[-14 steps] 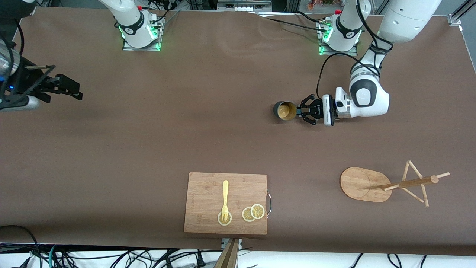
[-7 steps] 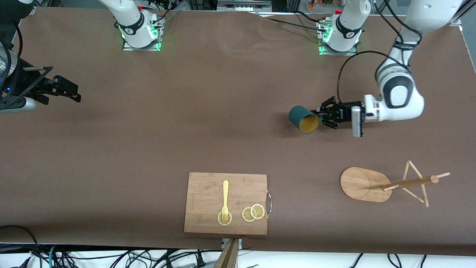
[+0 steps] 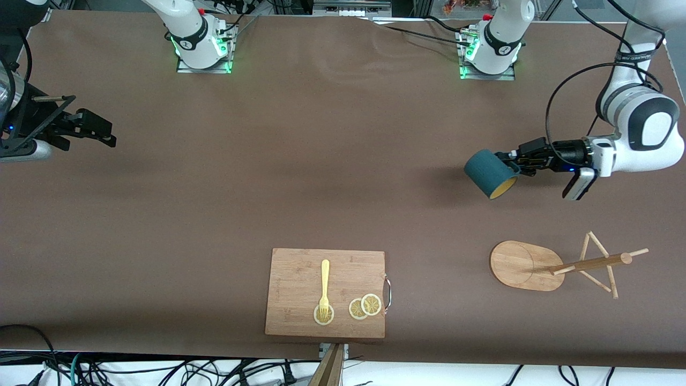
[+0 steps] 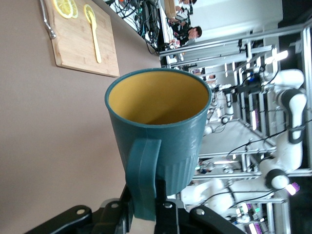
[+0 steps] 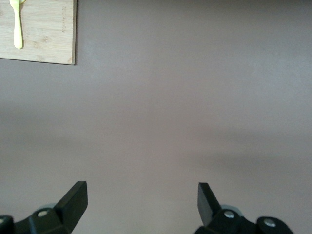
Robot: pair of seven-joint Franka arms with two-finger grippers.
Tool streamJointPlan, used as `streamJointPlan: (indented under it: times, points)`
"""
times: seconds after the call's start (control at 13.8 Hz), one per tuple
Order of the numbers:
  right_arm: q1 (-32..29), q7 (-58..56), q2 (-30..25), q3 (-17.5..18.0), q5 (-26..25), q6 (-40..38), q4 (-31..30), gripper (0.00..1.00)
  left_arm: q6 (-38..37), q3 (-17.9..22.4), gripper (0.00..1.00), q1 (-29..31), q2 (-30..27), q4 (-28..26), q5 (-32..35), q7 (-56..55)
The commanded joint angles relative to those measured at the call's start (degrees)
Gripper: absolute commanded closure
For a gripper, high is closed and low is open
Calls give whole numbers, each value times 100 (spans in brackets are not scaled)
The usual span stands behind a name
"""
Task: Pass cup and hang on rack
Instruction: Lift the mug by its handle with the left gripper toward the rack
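Above the brown worktop, toward the left arm's end, the left hand grips the small dark teal ribbed cup by its loop handle, tilted, over bare cloth. Light bamboo rack stands nearer the front camera. Right hand waits, fingers wide.

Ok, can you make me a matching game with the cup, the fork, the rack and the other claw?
Things:
1. cup
2. fork
3. rack
4. right claw

Where or how:
A. lying on the cutting board
B. open, holding nothing
C. standing on the table at the left arm's end
D. gripped by its handle in the left claw, tilted in the air

Pairs: 1-D, 2-A, 3-C, 4-B
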Motion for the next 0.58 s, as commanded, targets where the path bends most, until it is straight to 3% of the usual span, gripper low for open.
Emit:
streamJointPlan:
  times: [0.0, 0.43, 0.51]
  points:
    - [-17, -29, 19, 16, -80, -56, 118, 0, -446, 55, 100, 291, 1, 53, -269, -704]
    - [-8, -38, 19, 16, -80, -65, 109, 0, -729, 55, 100, 836, 352, 88, -1560, -2199]
    - [-17, -38, 19, 16, -80, -65, 109, 0, -824, 55, 100, 941, 492, 288, -1588, -2235]
